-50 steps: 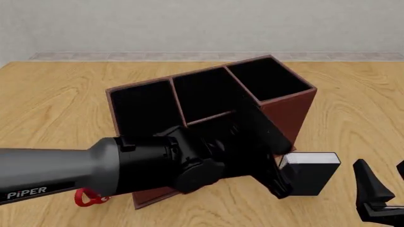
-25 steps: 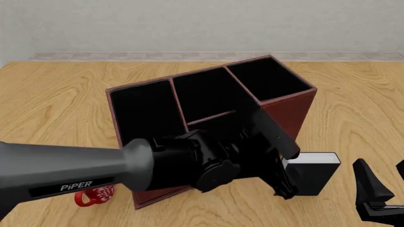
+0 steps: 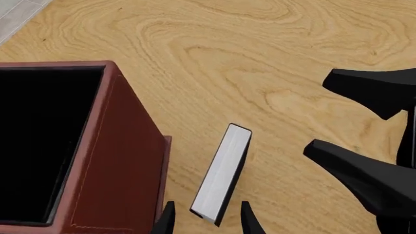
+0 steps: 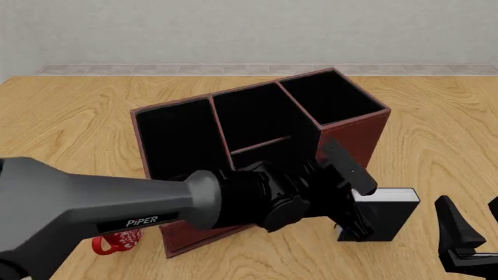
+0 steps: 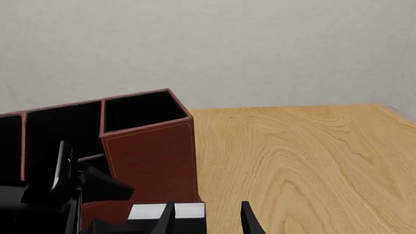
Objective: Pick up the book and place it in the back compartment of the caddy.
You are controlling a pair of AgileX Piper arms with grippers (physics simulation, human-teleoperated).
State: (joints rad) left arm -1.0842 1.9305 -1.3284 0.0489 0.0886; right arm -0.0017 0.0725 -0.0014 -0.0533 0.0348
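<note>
Found left pincer (image 3: 206,222) released, jaws spread and straddling one end of the book (image 3: 224,170), a finger on either side of the covers, w/ a gap visible each side so nothing gripped yet. Judged that pose as lining up for a pinch across the thin dimension, since the covers gave the flattest faces to squeeze. Saw the left arm slung low across the caddy's (image 4: 350,134) front face to get there, prob. because the book stood past the caddy's near right corner, on the right arm's side. Spotted the book (image 4: 389,210) upright on the table (image 4: 70,116), just beside that corner but apart from the red-brown wall, partly masked by the left pincer (image 4: 354,204) in front view. Noted right pincer (image 4: 459,239) also released, empty, parked near the book but clear of it, presumably kept out of the way. Made out the book as a thick hardcover: plain black covers, white page block facing up, crisp square edges, no title or marks. Located the back compartment (image 4: 269,154) behind the low cross divider, black-lined, nothing visible in it, its near part in view up to the divider. Glimpsed a red mug (image 4: 116,242) under the left arm, well apart from the book.
</note>
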